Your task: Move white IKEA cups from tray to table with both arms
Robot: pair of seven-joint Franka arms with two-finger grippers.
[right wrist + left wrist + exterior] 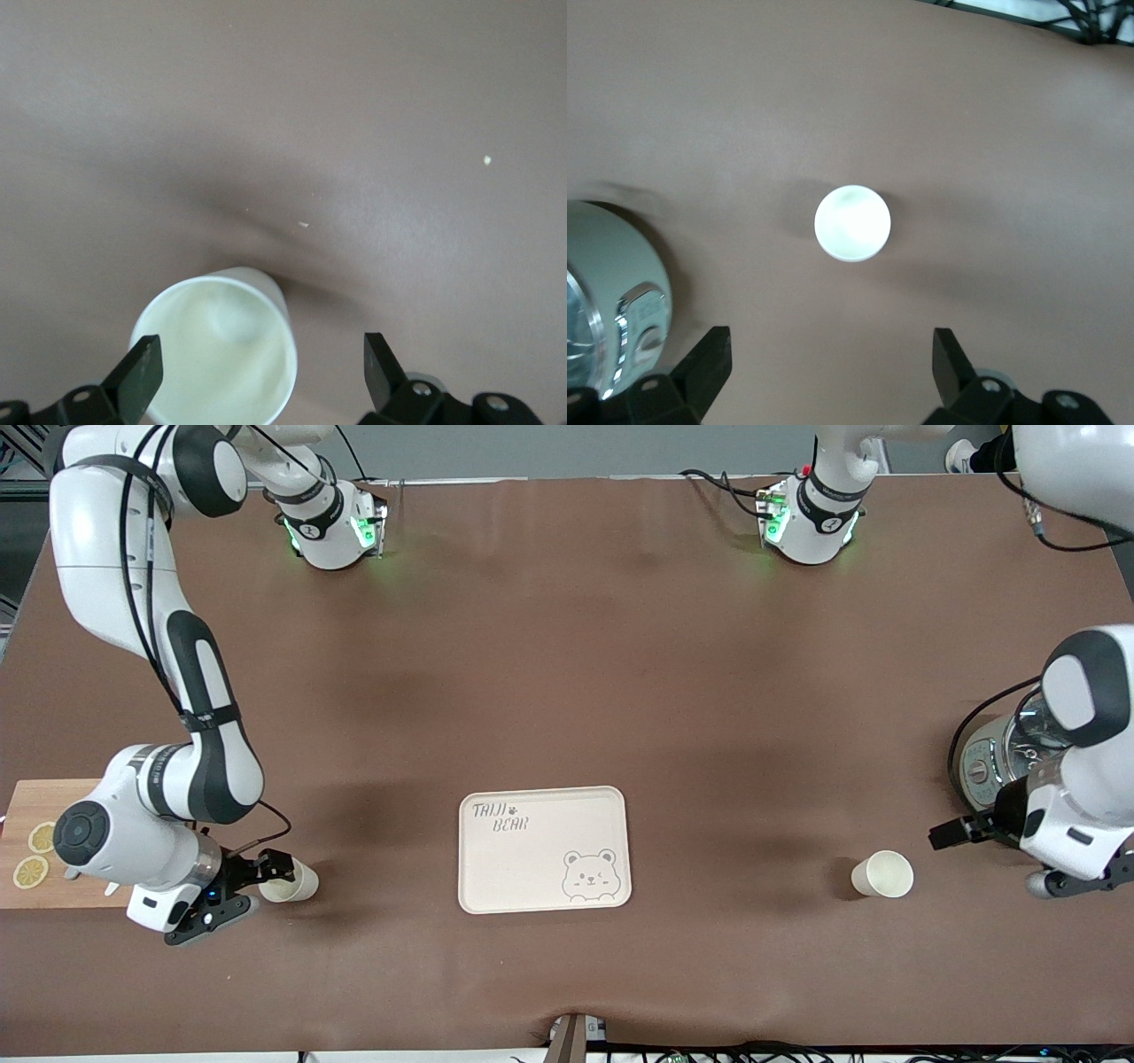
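One white cup (290, 880) stands toward the right arm's end of the table, and its open mouth shows in the right wrist view (221, 354). My right gripper (252, 886) is open and above it. The cup sits below the fingers, off toward one of them (142, 372). The other white cup (883, 873) stands toward the left arm's end and also shows in the left wrist view (852, 223). My left gripper (961, 834) is open and empty, a short way from that cup and apart from it (831, 354). The cream bear tray (532, 868) lies between the two cups.
A round metal cooker with a glass lid (983, 766) stands beside the left gripper and also shows in the left wrist view (611, 292). A wooden board with lemon slices (35, 841) lies at the table edge beside the right arm.
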